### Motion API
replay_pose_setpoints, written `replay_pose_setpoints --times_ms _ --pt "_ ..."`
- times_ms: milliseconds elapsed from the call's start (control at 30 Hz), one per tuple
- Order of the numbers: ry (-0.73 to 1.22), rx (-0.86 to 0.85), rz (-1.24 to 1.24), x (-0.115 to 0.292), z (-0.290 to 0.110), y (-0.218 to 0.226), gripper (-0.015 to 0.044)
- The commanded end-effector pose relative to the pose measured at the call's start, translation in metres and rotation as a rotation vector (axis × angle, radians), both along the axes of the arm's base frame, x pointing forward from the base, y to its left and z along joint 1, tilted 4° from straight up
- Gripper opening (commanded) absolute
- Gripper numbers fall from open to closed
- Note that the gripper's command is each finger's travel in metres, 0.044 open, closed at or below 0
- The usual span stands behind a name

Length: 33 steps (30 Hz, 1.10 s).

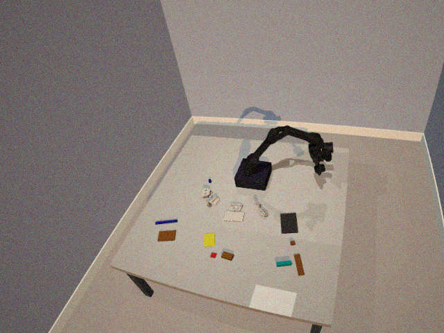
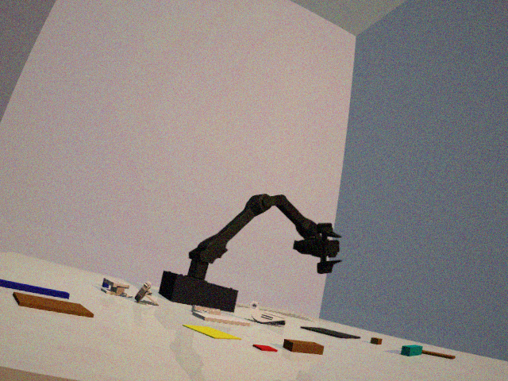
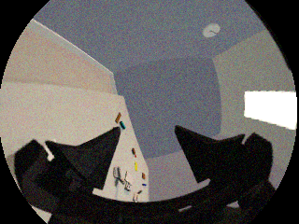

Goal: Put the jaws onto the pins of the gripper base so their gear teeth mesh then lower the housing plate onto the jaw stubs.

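On the surface (image 1: 186,258) (image 2: 123,340), front to back: one red tile (image 1: 213,254) (image 2: 264,348); one yellow tile (image 1: 209,239) (image 2: 211,332); the task's pale gripper parts (image 1: 234,216) (image 2: 223,318), unassembled, in separate groups before and beside the black arm base (image 1: 252,182) (image 2: 205,294), individual roles impossible to tell. Beyond: one black arm (image 1: 297,134) (image 2: 236,223), raised, fingers (image 1: 319,168) (image 2: 325,267) wide apart, well away from the parts.

ok so the long dark-blue bar (image 1: 166,222) (image 2: 34,288) gets chopped by the exterior view's left edge, the thin brown wooden-looking strip (image 1: 299,264) (image 2: 440,354) is partly behind the teal block (image 1: 283,263) (image 2: 411,350) there, and the cream parts' gear teeth are too tiny to make out.
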State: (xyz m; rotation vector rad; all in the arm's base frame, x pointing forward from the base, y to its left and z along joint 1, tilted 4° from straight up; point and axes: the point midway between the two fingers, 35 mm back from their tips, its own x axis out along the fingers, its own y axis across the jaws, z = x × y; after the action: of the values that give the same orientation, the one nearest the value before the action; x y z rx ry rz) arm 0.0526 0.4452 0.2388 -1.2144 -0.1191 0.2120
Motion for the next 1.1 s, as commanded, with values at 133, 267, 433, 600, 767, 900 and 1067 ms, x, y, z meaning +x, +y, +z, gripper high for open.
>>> replay_pose_setpoints --times_ms 133,267,433,600,767,900,1067 --pt "0.0 0.0 0.0 0.0 0.0 0.0 0.0321" --pt "0.0 0.0 0.0 0.0 0.0 0.0 0.0216" --pt "0.0 0.0 0.0 0.0 0.0 0.0 0.0085" --pt "0.0 0.0 0.0 0.0 0.0 0.0 0.0" --pt "0.0 0.0 0.0 0.0 0.0 0.0 0.0" --pt "0.0 0.0 0.0 0.0 0.0 0.0 0.0" --pt "0.0 0.0 0.0 0.0 0.0 0.0 0.0"
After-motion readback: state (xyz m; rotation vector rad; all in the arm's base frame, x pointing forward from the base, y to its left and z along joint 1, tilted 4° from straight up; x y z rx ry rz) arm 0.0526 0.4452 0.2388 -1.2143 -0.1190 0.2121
